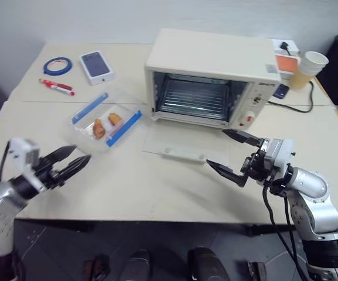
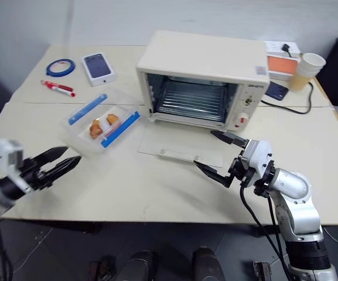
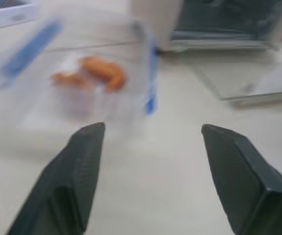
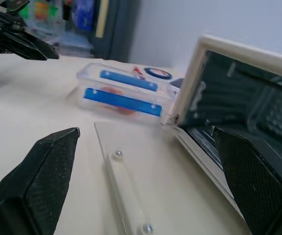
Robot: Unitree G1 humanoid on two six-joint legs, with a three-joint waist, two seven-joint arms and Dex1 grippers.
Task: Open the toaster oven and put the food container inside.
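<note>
Your left tool hangs over the near left part of the worktop with its two black fingers spread apart and nothing between them. It points toward the food container, which lies just ahead of it and clear of the fingers. Your right tool is spread wide and empty too, held well above the worktop at the near right corner of the open glass door.

That door lies flat on the worktop in front of the toaster oven, its pale handle along the near edge. The oven stands open, the wire rack bare inside, and the red knob shows on the panel at its right.

The food container sits closed on the worktop just to the left of the oven and the door, with two blue clip strips along its long sides and orange-brown pieces showing through it. Further back on the left you have a white box, a roll of blue tape and a red marker. Behind the oven on the right stands a paper cup.
</note>
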